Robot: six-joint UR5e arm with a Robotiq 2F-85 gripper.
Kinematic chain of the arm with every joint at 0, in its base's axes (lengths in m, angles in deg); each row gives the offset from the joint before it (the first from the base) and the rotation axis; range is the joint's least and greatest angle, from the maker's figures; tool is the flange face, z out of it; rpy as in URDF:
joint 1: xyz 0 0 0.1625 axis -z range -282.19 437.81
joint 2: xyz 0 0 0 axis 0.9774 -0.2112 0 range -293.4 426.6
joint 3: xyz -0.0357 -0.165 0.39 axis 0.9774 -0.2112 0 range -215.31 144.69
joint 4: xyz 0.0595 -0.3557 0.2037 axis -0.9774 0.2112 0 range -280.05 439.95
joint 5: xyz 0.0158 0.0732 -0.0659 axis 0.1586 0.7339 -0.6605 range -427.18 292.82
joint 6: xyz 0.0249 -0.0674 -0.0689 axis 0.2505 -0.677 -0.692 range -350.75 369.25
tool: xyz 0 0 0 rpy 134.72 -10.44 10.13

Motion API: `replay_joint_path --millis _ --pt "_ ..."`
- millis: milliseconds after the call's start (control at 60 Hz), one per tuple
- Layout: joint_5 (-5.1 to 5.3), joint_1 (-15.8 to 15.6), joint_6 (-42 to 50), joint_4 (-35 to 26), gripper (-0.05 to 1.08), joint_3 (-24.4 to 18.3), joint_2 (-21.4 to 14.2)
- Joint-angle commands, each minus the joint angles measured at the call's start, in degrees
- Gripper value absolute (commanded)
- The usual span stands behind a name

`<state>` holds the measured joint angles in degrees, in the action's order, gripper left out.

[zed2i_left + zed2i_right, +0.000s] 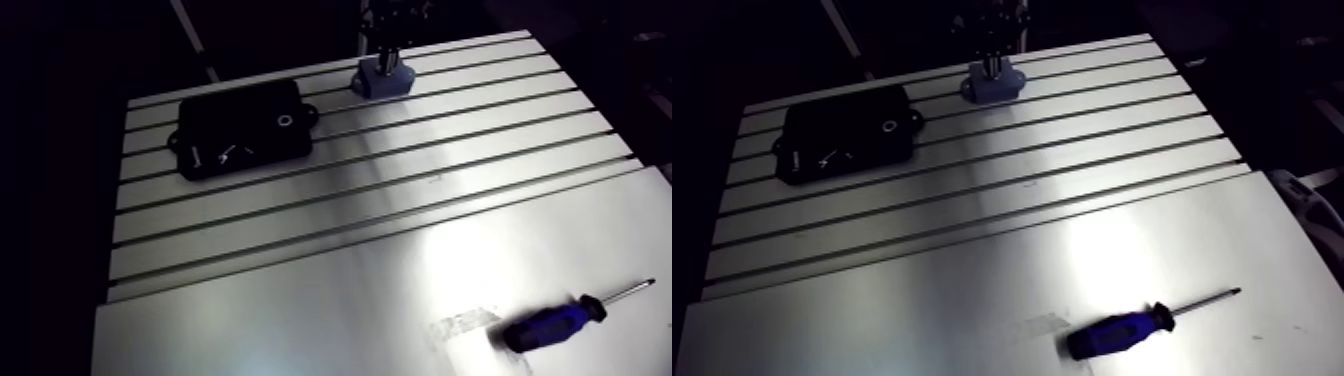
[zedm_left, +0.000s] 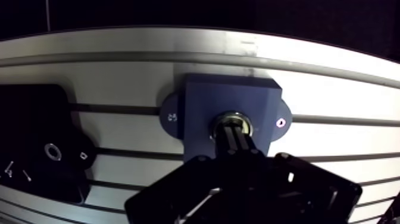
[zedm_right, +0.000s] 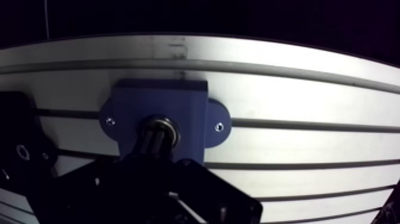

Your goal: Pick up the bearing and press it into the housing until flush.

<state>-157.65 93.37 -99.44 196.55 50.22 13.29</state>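
Note:
A blue housing block [image 2: 232, 95] with two mounting ears stands on the slotted table near its far edge. In its round bore sits the metallic bearing [image 2: 233, 114], of which only the rim shows around my fingertips. My gripper [image 2: 234, 127] comes straight down onto the bore, its two dark fingers [image 2: 237, 140] pressed together with their tips on the bearing's middle. In the arm view the gripper [image 1: 386, 52] stands upright over the housing [image 1: 383, 84]. How deep the bearing sits I cannot tell.
A flat black box [image 1: 243, 128] with a small ring lies left of the housing on the slotted table [image 1: 400, 170]. A blue-handled screwdriver [image 1: 560, 320] lies on the smooth plate at the near right, beside a patch of tape [image 1: 465, 325].

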Motion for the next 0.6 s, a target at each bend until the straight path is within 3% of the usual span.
replay_joint_path --millis 17,600 --pt "-0.01 -0.08 0.00 -0.01 1.07 0.21 0.01" --pt "-0.10 -0.27 0.09 0.08 1.07 0.53 0.01"
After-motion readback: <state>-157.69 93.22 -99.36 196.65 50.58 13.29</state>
